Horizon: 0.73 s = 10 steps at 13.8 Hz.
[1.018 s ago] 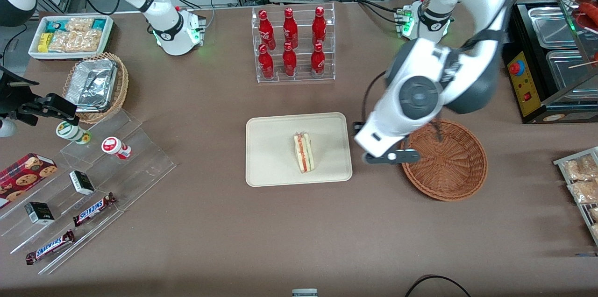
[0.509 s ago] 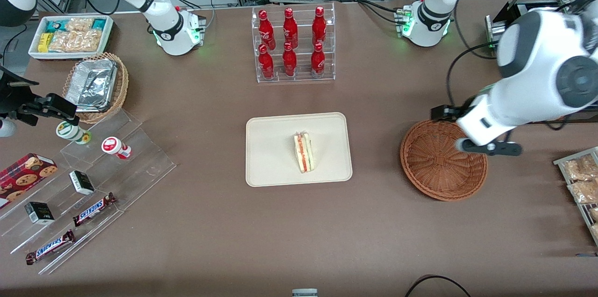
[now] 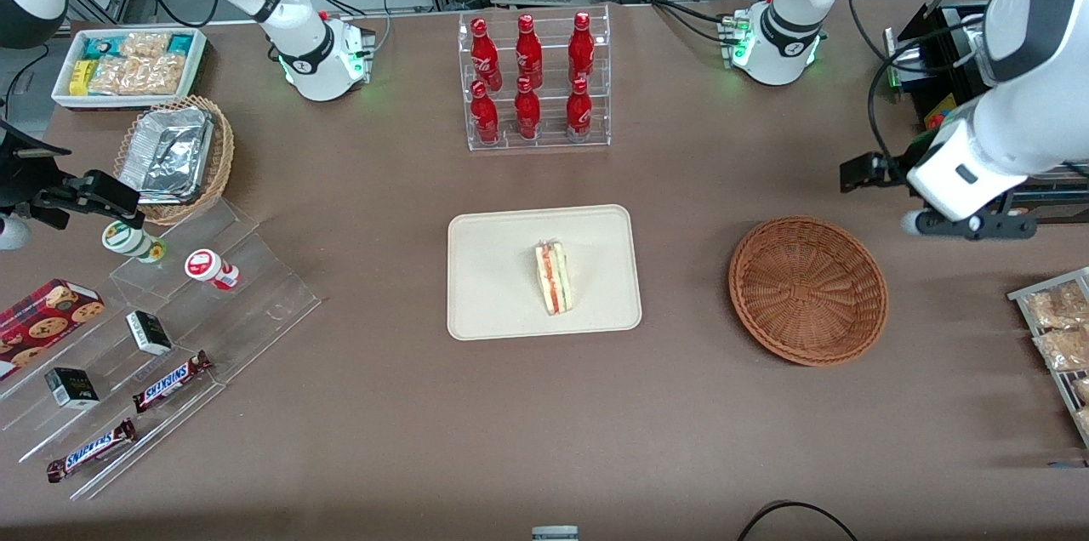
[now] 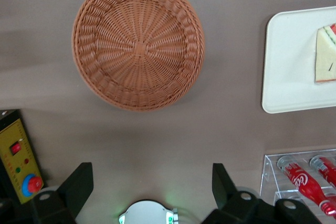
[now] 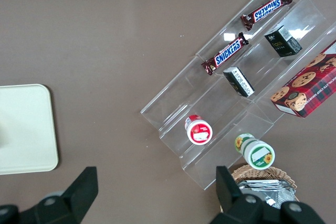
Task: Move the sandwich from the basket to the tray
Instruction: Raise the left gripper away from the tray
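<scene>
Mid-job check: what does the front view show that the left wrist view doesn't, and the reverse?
Only the front view shows the whole flat cream tray and the left arm's gripper from outside, toward the working arm's end of the table past the round reddish-brown wicker basket.

Only the left wrist view shows the gripper's fingers up close, spread open, holding nothing.

Both show the basket with nothing in it, the triangular white-bread sandwich lying on the tray, and the red bottles.

Basket (image 3: 808, 290) rough woven wicker, tray (image 3: 502, 269) smooth matt (plastic-looking), tabletop (image 3: 544, 422) matt brown.
</scene>
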### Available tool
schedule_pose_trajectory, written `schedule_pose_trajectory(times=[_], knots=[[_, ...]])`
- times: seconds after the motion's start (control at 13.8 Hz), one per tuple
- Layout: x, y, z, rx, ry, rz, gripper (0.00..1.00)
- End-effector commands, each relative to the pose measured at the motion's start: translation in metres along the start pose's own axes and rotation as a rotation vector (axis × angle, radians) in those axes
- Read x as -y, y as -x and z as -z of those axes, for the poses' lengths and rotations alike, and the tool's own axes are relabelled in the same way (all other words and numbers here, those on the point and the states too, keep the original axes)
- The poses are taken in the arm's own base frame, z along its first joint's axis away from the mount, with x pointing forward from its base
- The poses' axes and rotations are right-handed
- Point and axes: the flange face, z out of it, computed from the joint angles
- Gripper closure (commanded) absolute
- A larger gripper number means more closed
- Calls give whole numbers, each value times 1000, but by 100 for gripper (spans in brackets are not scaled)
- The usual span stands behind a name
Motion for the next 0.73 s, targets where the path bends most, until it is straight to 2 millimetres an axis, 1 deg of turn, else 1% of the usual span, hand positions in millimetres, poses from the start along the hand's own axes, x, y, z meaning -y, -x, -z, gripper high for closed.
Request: schedule_pose_trajectory(times=[0.0,0.07,0.22,0.51,0.65], knots=[[13,30,14,16,-21,-30,0],[17,38,20,19,-27,-27,0],[21,46,32,23,-57,-23,0],[25,45,50,-11,-56,-15,0],[27,49,53,-5,-58,-11,0]])
